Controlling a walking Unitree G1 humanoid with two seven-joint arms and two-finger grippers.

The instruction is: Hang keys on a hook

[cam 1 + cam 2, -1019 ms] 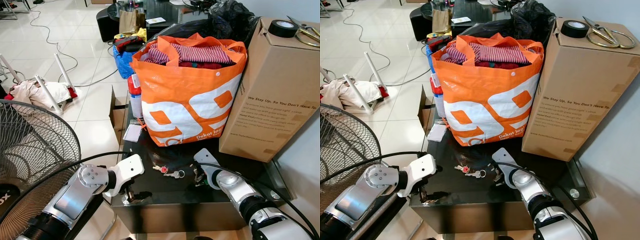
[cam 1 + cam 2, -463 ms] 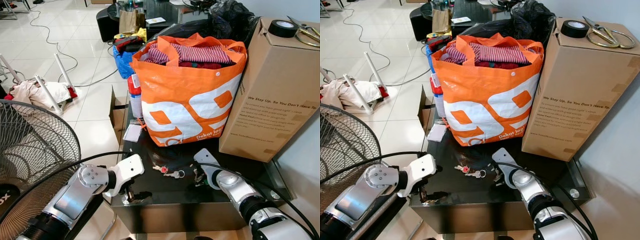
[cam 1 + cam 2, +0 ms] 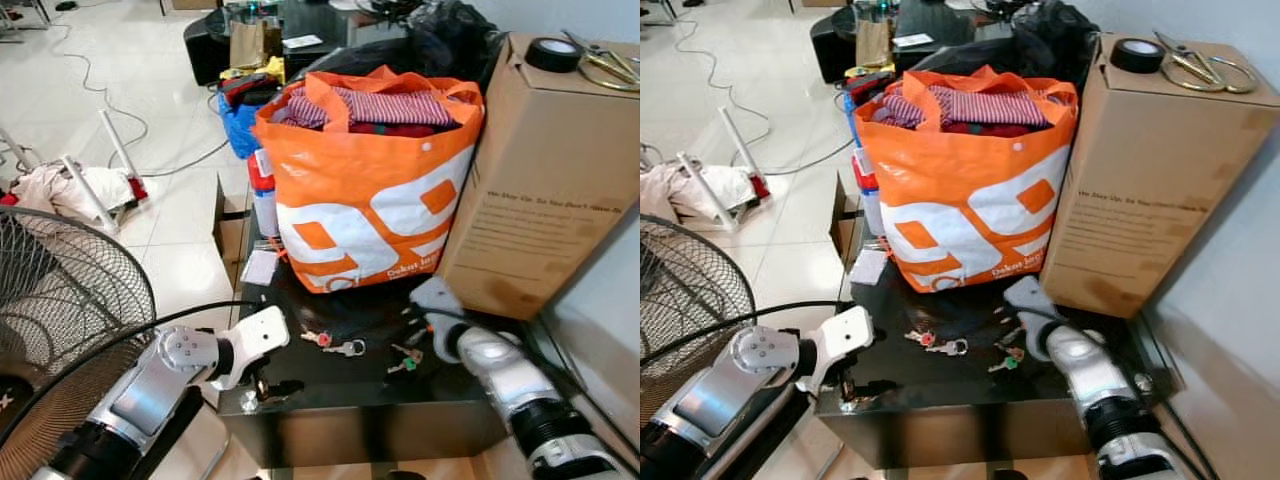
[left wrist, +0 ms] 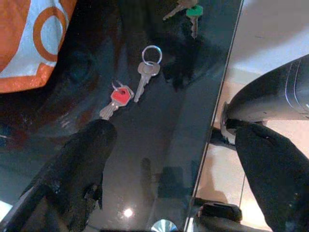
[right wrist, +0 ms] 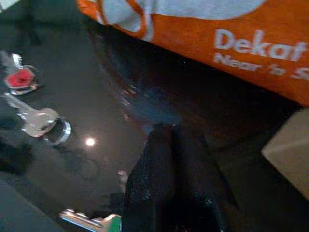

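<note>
The right gripper (image 3: 418,318) sits low over the black glass table (image 3: 330,400), toward its right half and close to the foot of the orange shopping bag (image 3: 365,200). In the right wrist view its two black fingers (image 5: 166,183) lie pressed together with no gap and nothing visibly pinched, so it reads as closed and empty. Just beside it on the glass, on the side toward the front edge, lies a bunch of keys with a green head (image 3: 404,360); its long axis runs diagonally, the heads toward the right and the blades toward the left.

A second set, the keys with a red head (image 4: 126,95), lies near the middle of the table, well apart from the bag. It makes a shallow line roughly parallel to the front edge: red-headed key at the left end, a plain silver key and its ring at the right end.

The left gripper (image 3: 265,383) hangs at the front left corner, fingers (image 4: 79,164) spread wide and straddling the table's front edge, holding nothing.

I judge the step to be the pick-up, not yet done: no keys are off the glass and no hook can be seen. The next move likely calls for the right gripper to lift away from the green-headed bunch, leaving it on the glass.
</note>
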